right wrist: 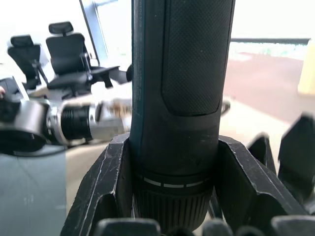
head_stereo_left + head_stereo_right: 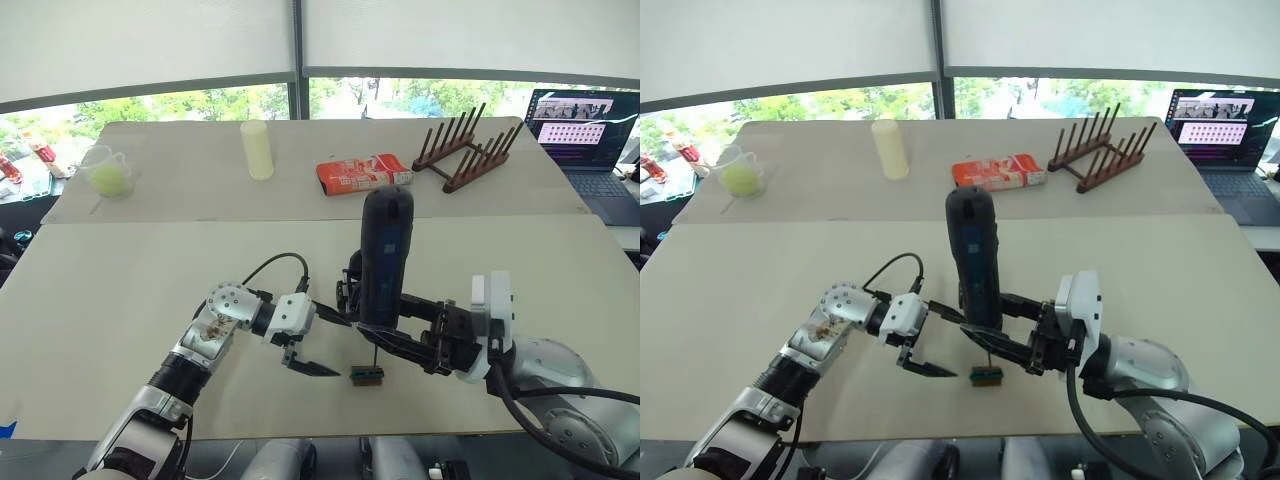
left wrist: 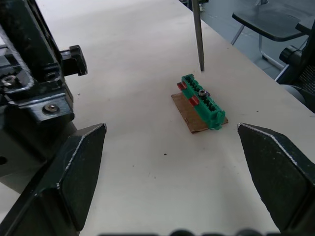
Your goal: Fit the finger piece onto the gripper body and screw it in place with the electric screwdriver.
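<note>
Right pincer (image 2: 400,335) clamps the thick black cylindrical electric screwdriver (image 2: 386,255) upright, its bit over a small green block (image 3: 202,101); left pincer (image 2: 312,340) gapes empty, and I fear slippage tilting it.

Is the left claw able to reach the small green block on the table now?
Probably yes: the left claw is open beside the small green block, with bare table between; the screwdriver's thin metal bit hangs just above it.

The right gripper (image 1: 174,196) clamps the electric screwdriver (image 1: 179,98), one black finger (image 1: 106,182) pressed against each side of its barrel just above the ribbed collar. Behind it the left arm (image 1: 64,123) stretches over the pale bench (image 1: 256,113), with two office chairs (image 1: 64,54) beyond
</note>
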